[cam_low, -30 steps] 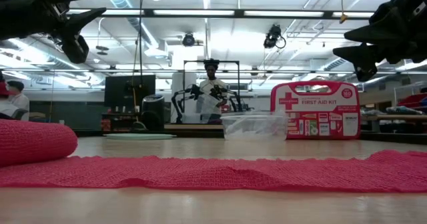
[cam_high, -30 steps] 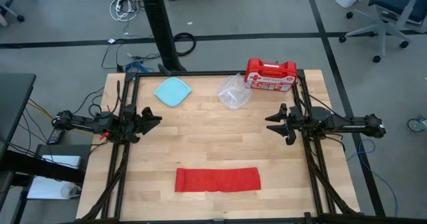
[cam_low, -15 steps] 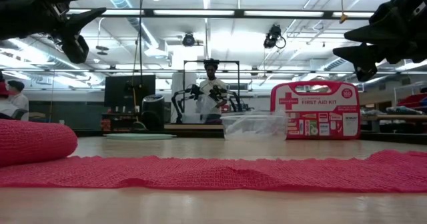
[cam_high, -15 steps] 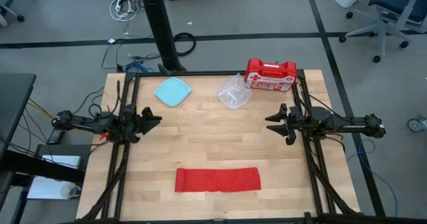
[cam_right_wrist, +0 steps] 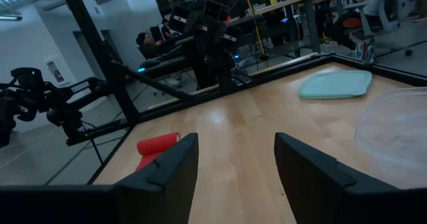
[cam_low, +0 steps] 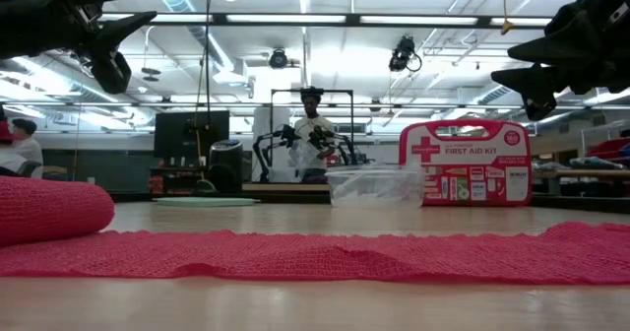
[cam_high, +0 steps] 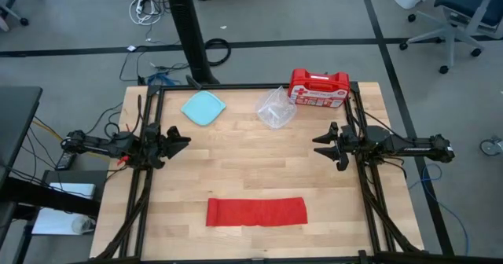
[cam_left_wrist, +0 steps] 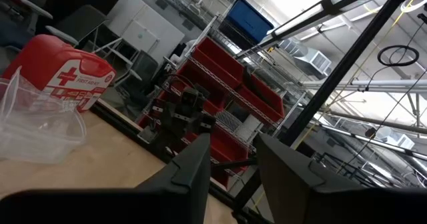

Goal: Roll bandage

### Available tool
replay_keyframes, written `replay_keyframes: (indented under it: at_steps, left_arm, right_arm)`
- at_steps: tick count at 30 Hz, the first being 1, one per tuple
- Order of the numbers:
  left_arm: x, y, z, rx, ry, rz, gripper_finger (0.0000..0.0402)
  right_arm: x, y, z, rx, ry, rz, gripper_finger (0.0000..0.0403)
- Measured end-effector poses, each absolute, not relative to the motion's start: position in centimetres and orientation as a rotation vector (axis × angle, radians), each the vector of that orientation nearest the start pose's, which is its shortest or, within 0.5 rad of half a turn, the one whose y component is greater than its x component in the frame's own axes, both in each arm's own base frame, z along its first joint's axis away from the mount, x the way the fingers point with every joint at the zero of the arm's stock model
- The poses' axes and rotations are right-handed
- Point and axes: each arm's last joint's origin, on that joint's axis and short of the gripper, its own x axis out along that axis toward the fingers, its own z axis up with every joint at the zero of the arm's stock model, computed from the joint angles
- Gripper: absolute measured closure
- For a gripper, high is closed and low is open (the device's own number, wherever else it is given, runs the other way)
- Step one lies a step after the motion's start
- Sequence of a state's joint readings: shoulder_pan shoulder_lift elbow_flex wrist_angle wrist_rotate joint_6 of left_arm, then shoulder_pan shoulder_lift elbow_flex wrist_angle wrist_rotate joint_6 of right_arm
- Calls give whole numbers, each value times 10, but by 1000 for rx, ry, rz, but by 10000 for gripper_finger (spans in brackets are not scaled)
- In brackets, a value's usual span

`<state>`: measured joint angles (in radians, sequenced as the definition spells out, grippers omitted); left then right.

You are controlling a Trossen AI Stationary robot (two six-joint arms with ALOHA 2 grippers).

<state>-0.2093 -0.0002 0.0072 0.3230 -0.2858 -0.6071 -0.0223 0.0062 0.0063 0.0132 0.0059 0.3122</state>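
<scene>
**Bandage laid flat across the near edge, both arms held off at the sides**

While nothing is gripped by either arm, the left gripper (cam_high: 182, 141) is held above the table's left side with its fingers spread, and in its own wrist view a clear gap is seen between the two dark fingers (cam_left_wrist: 190, 171). The right gripper (cam_high: 321, 144) is held opposite, above the right side, and its fingers (cam_right_wrist: 167, 167) are likewise parted with nothing between them. Both grippers are pointed inward toward the middle of the wooden table (cam_high: 251, 166), and both are kept well apart from the bandage (cam_high: 256, 212).

The bandage is laid out as a bright red strip near the front edge of the table, roughly centred between the two arms. Its long axis is set left to right, parallel to that front edge. Most of it is spread flat; in the low view a rolled-up portion (cam_low: 49, 209) is seen at one end, on the left arm's side.

Along the far edge, a pale blue plate (cam_high: 203, 107) is placed toward the left, a clear plastic container (cam_high: 276, 108) near the middle, and a red first-aid case (cam_high: 318, 88) just beside the container on the right. A person (cam_low: 313, 134) is seen in the room beyond the table.
</scene>
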Motion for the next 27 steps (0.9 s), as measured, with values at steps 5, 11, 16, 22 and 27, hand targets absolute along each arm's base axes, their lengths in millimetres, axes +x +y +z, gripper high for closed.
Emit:
replay_keyframes:
  at_steps: [5,11,16,22,27]
  left_arm:
    - [91,-11,196,-683,-335,-25,275]
    - [91,-11,196,-683,-336,-20,275]
    - [91,-10,196,-686,-341,-4,275]
    - [91,-10,196,-686,-342,0,275]
    - [91,-10,196,-686,-339,1,275]
  right_arm:
    - [98,-2,167,312,-18,-26,206]
    - [98,-2,166,312,-18,-26,206]
    - [98,-2,166,312,-18,-26,206]
    - [98,-2,167,312,-18,-26,206]
    - [98,-2,167,312,-18,-26,206]
